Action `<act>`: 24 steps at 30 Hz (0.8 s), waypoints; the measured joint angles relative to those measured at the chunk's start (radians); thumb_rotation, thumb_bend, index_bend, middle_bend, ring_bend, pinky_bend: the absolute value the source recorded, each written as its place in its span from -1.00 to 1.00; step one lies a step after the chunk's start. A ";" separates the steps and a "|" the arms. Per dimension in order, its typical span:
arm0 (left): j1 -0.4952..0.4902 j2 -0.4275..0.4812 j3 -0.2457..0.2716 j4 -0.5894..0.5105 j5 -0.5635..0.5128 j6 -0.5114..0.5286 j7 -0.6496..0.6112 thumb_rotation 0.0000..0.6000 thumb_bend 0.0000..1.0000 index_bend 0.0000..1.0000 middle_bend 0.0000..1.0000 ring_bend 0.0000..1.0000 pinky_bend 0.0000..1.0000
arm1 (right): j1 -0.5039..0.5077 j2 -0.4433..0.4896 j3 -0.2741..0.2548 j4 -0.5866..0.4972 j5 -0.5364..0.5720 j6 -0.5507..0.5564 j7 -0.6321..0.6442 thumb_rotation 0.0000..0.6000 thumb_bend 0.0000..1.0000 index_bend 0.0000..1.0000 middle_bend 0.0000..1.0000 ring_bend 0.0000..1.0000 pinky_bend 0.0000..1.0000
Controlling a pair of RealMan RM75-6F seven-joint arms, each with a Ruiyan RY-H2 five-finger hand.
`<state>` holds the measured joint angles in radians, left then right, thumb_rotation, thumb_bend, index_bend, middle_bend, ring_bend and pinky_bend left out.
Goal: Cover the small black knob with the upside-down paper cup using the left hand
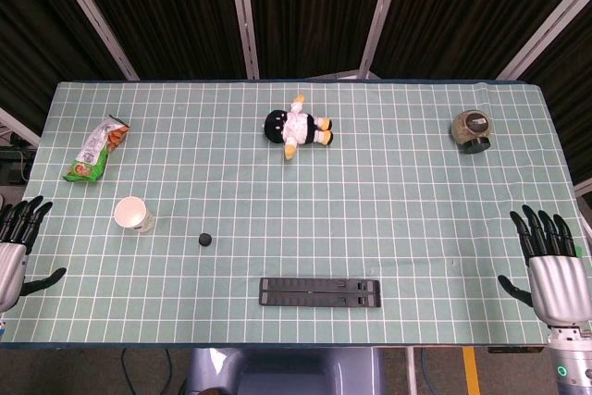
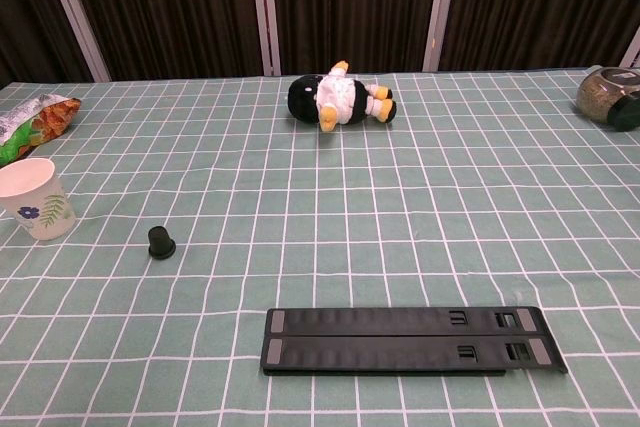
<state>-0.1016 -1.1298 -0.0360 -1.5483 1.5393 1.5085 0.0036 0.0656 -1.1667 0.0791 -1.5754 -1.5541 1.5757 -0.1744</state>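
A small black knob [image 1: 205, 240] [image 2: 161, 243] sits on the green checked tablecloth, left of centre. To its left stands a white paper cup [image 1: 133, 215] [image 2: 36, 199] with a leaf print, mouth up, about three grid squares from the knob. My left hand [image 1: 15, 240] hovers over the table's left edge, fingers spread and holding nothing, well left of the cup. At the right edge my right hand [image 1: 555, 267] is likewise spread and empty. Neither hand shows in the chest view.
A snack bag [image 1: 97, 150] [image 2: 30, 122] lies behind the cup. A plush penguin [image 1: 296, 129] [image 2: 338, 99] lies at the back centre, a jar [image 1: 473, 130] [image 2: 612, 95] at the back right. A black slotted bar [image 1: 320, 291] [image 2: 405, 340] lies near the front edge.
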 measured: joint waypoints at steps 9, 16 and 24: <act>-0.026 -0.001 -0.008 0.018 -0.029 -0.067 -0.043 1.00 -1.00 -1.00 -1.00 -1.00 -1.00 | 0.002 0.011 0.003 -0.016 0.014 -0.015 -0.001 1.00 -1.00 -1.00 -1.00 -1.00 -1.00; -0.137 -0.073 -0.031 0.191 -0.110 -0.340 -0.198 1.00 -1.00 -1.00 -1.00 -1.00 -1.00 | 0.019 0.009 0.021 -0.020 0.075 -0.065 -0.013 1.00 -1.00 -1.00 -1.00 -1.00 -1.00; -0.259 -0.217 -0.050 0.398 -0.161 -0.545 -0.418 1.00 -1.00 -1.00 -1.00 -1.00 -1.00 | 0.025 0.008 0.033 -0.011 0.097 -0.077 -0.003 1.00 -1.00 -1.00 -1.00 -1.00 -1.00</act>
<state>-0.3604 -1.3471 -0.0856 -1.1504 1.3784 0.9634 -0.4141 0.0906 -1.1584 0.1117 -1.5864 -1.4570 1.4987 -0.1774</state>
